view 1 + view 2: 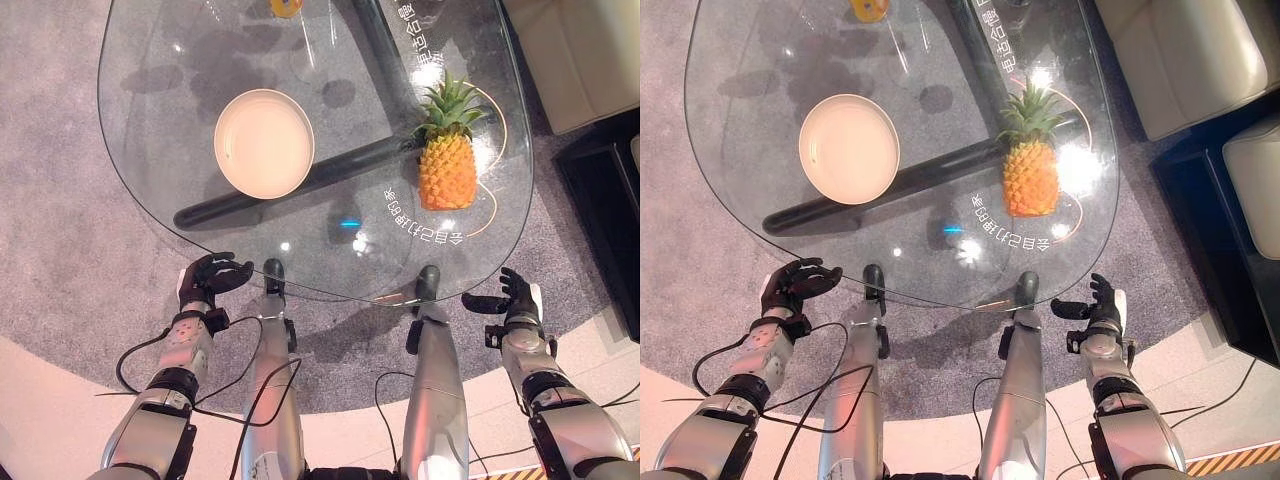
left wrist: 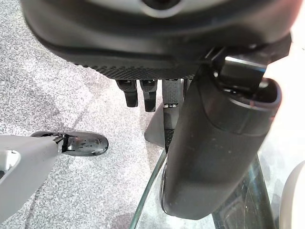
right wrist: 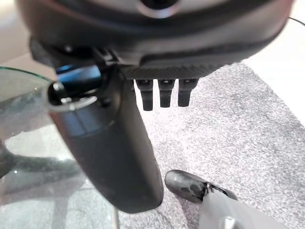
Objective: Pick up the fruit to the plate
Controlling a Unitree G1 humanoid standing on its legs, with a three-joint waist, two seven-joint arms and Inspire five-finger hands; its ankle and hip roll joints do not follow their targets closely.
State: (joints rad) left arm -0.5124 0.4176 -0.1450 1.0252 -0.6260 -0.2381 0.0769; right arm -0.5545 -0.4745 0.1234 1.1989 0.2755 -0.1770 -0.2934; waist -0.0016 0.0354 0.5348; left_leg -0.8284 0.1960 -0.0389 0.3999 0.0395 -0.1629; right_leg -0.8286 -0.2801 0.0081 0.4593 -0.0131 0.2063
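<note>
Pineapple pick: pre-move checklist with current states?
1. Pineapple lying on its side on the glass table, nothing touching it: ok.
2. Plate empty, ready to receive: ok.
3. Right hand open, holding nothing, at the table's near edge on the pineapple's side: ok.
4. Left hand open, holding nothing, at the near edge: ok.
5. Path from pineapple to plate free of objects: ok.
6. Yellow object at the far edge, cut off: cannot tell what it is.
</note>
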